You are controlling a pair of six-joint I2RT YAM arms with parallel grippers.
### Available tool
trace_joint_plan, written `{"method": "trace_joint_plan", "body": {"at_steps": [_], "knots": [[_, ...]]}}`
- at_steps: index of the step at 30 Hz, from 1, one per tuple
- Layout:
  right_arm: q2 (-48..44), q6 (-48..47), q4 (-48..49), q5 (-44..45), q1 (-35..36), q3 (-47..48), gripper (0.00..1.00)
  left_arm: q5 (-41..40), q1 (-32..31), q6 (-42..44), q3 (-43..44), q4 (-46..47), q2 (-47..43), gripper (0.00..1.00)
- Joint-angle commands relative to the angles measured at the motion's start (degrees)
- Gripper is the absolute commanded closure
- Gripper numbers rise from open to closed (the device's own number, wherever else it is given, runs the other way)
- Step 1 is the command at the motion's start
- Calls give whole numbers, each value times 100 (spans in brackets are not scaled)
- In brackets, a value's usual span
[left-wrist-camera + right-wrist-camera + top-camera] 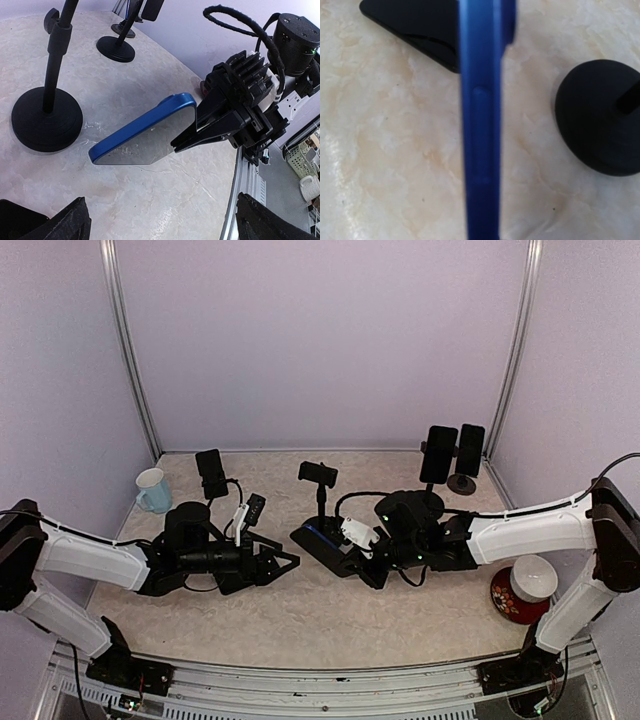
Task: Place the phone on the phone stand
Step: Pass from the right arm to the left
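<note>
Top external view is showing the table (pixel 200 625), where the stand (pixel 320 490) is standing just beyond the right gripper (pixel 350 552). Its jaws are clamping one end of the blue phone (pixel 145 135), which is hanging tilted, its free end near the stand's base. The left gripper (pixel 283 562) is facing them with jaws apart, and the phone is sitting ahead of them.

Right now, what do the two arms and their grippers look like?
Left arm and right arm: white shells, black joints. Left gripper and right gripper: black, wedge-shaped fingers, the right with a ribbed housing. Black braided cable loops over the right wrist; green lights glow there.
</note>
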Motion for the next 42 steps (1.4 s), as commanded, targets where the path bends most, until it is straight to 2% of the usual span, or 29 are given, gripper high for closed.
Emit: {"method": "trace_joint_plan", "body": {"at_steps": [1, 10, 17, 32, 42], "knots": [[-49, 62, 379, -7, 28, -34, 100, -41, -40, -22, 117, 186, 56, 1], [-81, 130, 310, 69, 32, 34, 100, -129, -45, -27, 81, 160, -26, 1], [-102, 227, 156, 899, 198, 167, 100, -305, -45, -81, 74, 232, -111, 1], [-570, -2, 967, 1871, 916, -149, 100, -834, -77, -543, 83, 619, -39, 1], [-429, -60, 1174, 2276, 1228, -72, 100, -268, -109, -860, 96, 1469, 138, 1]]}}
